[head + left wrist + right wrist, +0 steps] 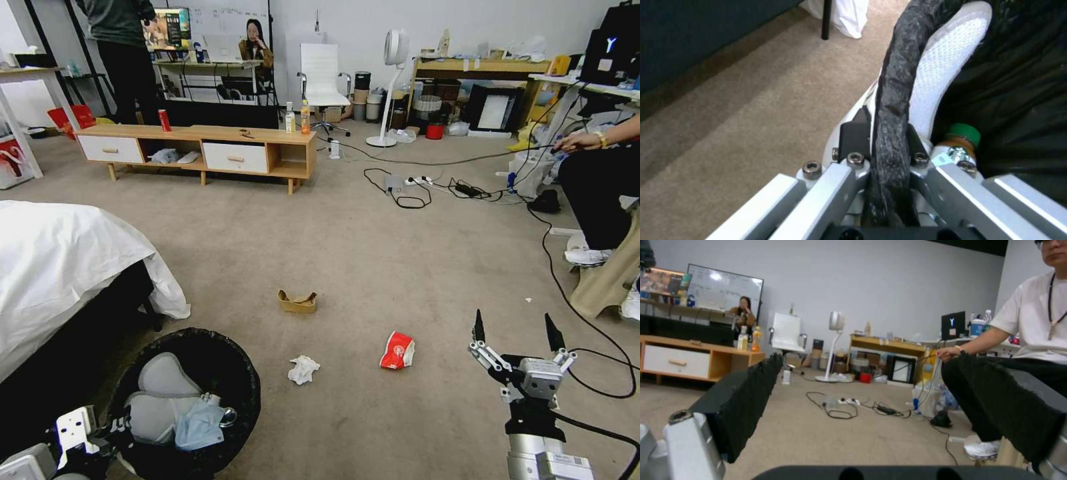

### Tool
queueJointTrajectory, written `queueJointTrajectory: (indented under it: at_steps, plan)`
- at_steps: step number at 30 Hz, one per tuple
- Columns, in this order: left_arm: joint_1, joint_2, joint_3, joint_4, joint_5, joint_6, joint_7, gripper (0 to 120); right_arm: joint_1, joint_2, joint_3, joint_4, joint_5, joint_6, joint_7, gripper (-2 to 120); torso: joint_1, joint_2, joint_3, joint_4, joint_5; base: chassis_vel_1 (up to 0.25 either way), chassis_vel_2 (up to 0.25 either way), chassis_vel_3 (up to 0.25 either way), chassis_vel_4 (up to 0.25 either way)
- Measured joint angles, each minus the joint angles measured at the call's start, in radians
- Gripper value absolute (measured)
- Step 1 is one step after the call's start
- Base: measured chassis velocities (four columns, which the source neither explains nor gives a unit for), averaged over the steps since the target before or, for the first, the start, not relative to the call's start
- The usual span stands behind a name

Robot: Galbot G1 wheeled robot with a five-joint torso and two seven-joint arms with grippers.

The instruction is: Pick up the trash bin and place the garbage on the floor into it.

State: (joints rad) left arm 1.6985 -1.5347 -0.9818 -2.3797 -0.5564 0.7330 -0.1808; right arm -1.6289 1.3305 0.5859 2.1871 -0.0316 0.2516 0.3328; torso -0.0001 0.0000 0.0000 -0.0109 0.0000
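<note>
Down at the robot's left side, the left gripper pinches the rolled black bag on the rim of the round white-grey trash bin, its fingers tight on both sides of the rim. Inside the bin lie a grey-white mesh cushion, a blue cloth and a small bottle with a green cap. On the right, the right gripper is held well above the beige carpet floor with its black fingers spread wide and nothing between them. A bit farther out on the carpet lie a white crumpled tissue and a red-white crushed cup. Past them sits a tan cardboard tray.
</note>
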Motion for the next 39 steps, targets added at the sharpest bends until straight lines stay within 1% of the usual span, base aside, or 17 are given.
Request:
queueJointTrajectory:
  at_steps: [6, 11, 13, 14, 17, 19, 22, 23, 25, 39]
  plan:
    - [-0.004, 0.001, -0.024, 0.001, -0.005, 0.001, 0.001, 3, 0.002, -0.007, 0.000, 0.000, 0.005, 0.001, -0.001, 100, 0.000, 0.000, 0.000, -0.0001, 0.0000, -0.045, 0.034, 0.047, -0.041]
    - [-0.005, 0.001, -0.038, 0.001, -0.011, 0.001, 0.001, 3, 0.004, -0.011, 0.001, 0.000, 0.010, 0.001, 0.000, 100, 0.000, 0.000, 0.000, -0.0001, 0.0001, -0.170, 0.168, 0.174, -0.156]
    - [-0.004, 0.001, -0.041, 0.001, -0.012, 0.001, 0.001, 3, 0.005, -0.011, 0.001, 0.000, 0.011, 0.001, 0.000, 100, 0.000, 0.000, 0.000, 0.0003, 0.0004, -0.212, 0.209, 0.191, -0.198]
    - [-0.004, 0.001, -0.043, 0.001, -0.013, 0.001, 0.001, 3, 0.005, -0.012, 0.001, 0.000, 0.012, 0.001, 0.000, 100, 0.000, 0.000, 0.000, 0.0000, -0.0003, -0.224, 0.224, 0.226, -0.235]
    - [-0.001, 0.000, -0.043, 0.001, -0.015, 0.001, 0.001, 3, 0.005, -0.013, 0.001, 0.000, 0.014, 0.001, 0.001, 100, 0.000, 0.000, 0.000, -0.0001, 0.0002, -0.224, 0.238, 0.219, -0.231]
    - [-0.001, 0.000, -0.043, 0.001, -0.015, 0.001, 0.001, 3, 0.005, -0.013, 0.001, 0.000, 0.015, 0.001, 0.002, 100, 0.000, 0.000, 0.000, -0.0002, -0.0002, -0.204, 0.204, 0.214, -0.199]
    - [0.001, -0.001, -0.043, 0.000, -0.015, 0.002, 0.000, 3, 0.007, -0.014, 0.001, -0.002, 0.016, 0.001, 0.003, 100, 0.000, 0.000, 0.000, 0.0000, 0.0002, -0.158, 0.156, 0.179, -0.177]
    - [0.001, -0.001, -0.043, 0.000, -0.015, 0.002, 0.000, 3, 0.007, -0.014, 0.001, -0.002, 0.017, 0.001, 0.003, 100, 0.000, 0.000, 0.000, 0.0002, -0.0002, -0.151, 0.137, 0.120, -0.118]
    - [0.001, -0.002, -0.043, 0.000, -0.015, 0.002, 0.000, 3, 0.007, -0.014, 0.001, -0.002, 0.018, 0.001, 0.003, 100, 0.000, 0.000, 0.000, -0.0001, -0.0001, -0.103, 0.105, 0.120, -0.118]
    - [0.002, -0.002, -0.043, -0.002, -0.015, 0.003, 0.000, 3, 0.010, -0.015, -0.004, -0.005, 0.023, 0.000, 0.002, 100, 0.000, 0.000, 0.000, -0.0001, 0.0000, -0.009, 0.007, 0.009, -0.012]
